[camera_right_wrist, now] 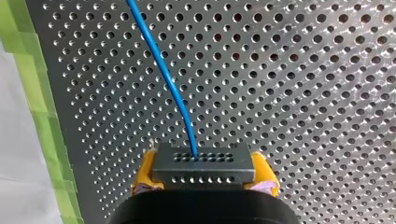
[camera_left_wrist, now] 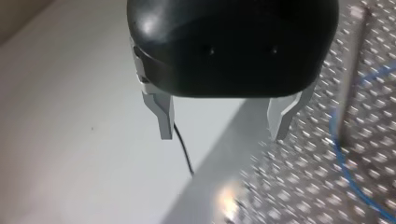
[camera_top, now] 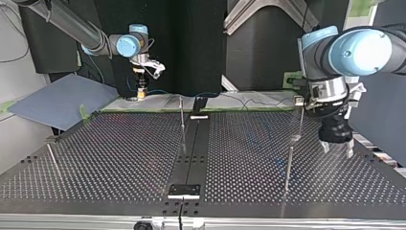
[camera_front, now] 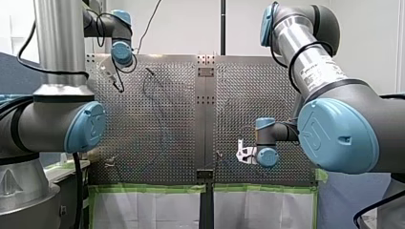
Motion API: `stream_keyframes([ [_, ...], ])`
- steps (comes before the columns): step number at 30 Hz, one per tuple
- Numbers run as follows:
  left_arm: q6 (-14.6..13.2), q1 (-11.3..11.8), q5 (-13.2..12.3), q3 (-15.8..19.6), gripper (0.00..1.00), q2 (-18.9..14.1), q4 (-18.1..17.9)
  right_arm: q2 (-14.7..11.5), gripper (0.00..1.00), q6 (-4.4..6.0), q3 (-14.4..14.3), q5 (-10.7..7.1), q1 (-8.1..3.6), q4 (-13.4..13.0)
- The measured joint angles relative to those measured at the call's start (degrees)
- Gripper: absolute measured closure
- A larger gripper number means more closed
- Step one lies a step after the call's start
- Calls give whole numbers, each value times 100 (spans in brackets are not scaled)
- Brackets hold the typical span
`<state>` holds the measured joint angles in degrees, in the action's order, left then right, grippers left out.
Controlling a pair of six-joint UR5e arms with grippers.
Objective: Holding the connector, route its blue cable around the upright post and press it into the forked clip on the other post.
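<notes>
In the right wrist view my right gripper (camera_right_wrist: 205,169) is shut on a grey block connector (camera_right_wrist: 203,161), its yellow pads (camera_right_wrist: 145,169) on either side. The blue cable (camera_right_wrist: 163,70) leaves the connector and runs ahead over the perforated table. In the top view that gripper (camera_top: 140,91) hangs at the far left edge of the table. My left gripper (camera_left_wrist: 224,126) is open and empty, with its metal fingers (camera_left_wrist: 164,116) wide apart above the table's edge. Beside it stand a thin post (camera_left_wrist: 351,70) and a loop of blue cable (camera_left_wrist: 343,158). In the top view it (camera_top: 338,149) hovers right of two upright posts (camera_top: 289,165).
More thin posts stand near the middle (camera_top: 182,122) and at the top view's near left (camera_top: 52,160). A black strip (camera_top: 191,153) runs down the table's centre. Green tape (camera_right_wrist: 39,116) and white sheeting border the table. A blue-grey board (camera_top: 57,98) lies off the far left corner.
</notes>
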<state>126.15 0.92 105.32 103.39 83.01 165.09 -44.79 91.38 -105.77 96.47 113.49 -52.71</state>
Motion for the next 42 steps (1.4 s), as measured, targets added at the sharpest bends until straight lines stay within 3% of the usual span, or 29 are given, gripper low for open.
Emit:
stream_keyframes([
  [6,-282,-30,-173,-283,0,-281,282,0,100,6,-1,-5,-1,-18],
  [13,-665,-43,-548,-641,0,-665,664,0,100,13,-1,-5,18,-7],
  [19,-932,-121,-814,-709,0,-905,933,0,100,12,-1,-5,31,13],
  [24,-1139,-221,-993,-723,0,-810,1141,0,100,13,2,-5,40,22],
  [35,-1657,-357,-916,-792,0,-519,1658,0,100,13,2,-5,54,3],
  [42,-2017,-382,-1025,-855,0,-496,2018,0,100,20,2,-8,47,-10],
])
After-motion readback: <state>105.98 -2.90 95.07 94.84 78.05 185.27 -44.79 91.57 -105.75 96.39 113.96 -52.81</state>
